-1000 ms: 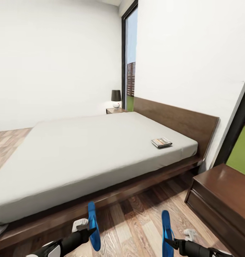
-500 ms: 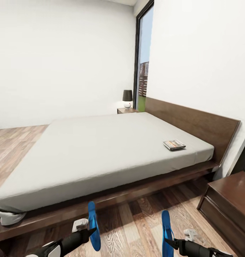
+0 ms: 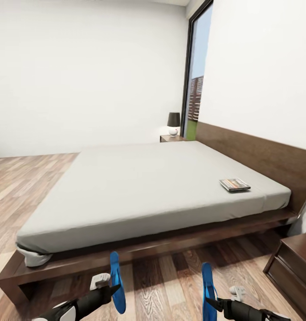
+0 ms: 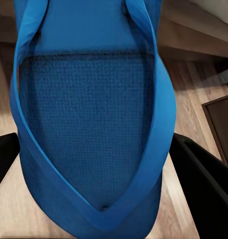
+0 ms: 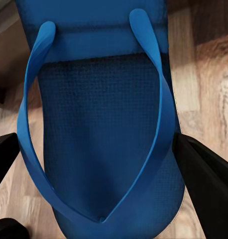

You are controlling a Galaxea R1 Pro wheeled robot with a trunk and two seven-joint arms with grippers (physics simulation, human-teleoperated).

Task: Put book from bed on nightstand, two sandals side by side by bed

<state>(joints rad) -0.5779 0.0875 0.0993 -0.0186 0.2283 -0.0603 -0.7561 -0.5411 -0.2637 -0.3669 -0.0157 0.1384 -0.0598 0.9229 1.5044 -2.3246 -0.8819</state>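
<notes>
- The small thin paperback book [image 3: 234, 184] with a dark photo cover lies flat on the plain off-white mattress of the large low bed [image 3: 161, 178], near the dark brown wooden headboard [image 3: 259, 156] and close to the mattress edge that faces the robot.
- One flat bright blue sandal [image 3: 116, 282] is pinched by the left gripper [image 3: 112, 290] and stands on edge above the brown wood-plank floor [image 3: 166, 285], its long side pointing toward the bed frame. In the left wrist view the same sandal [image 4: 89, 119] sits between the two black fingers [image 4: 203, 184], top facing the camera, the thin blue straps meeting in a V.
- The second blue sandal [image 3: 209, 287] is gripped the same way by the right gripper [image 3: 211, 302], also on edge; in the right wrist view it [image 5: 101, 119] is pressed between black fingers [image 5: 206, 194] on both sides (the straps again form a V).
- The two sandals are well apart from each other, both in the air just short of the bed's side rail.
- A low glossy dark reddish-brown wooden nightstand [image 3: 293, 267] stands beside the head of the bed at the right.
- A second like nightstand [image 3: 170, 138] stands on the far side of the bed, bearing a small lamp with a dark shade [image 3: 173, 123].
- Behind it a tall dark-framed glass window [image 3: 196, 76] shows a slatted fence and grass, between white walls [image 3: 81, 76].
</notes>
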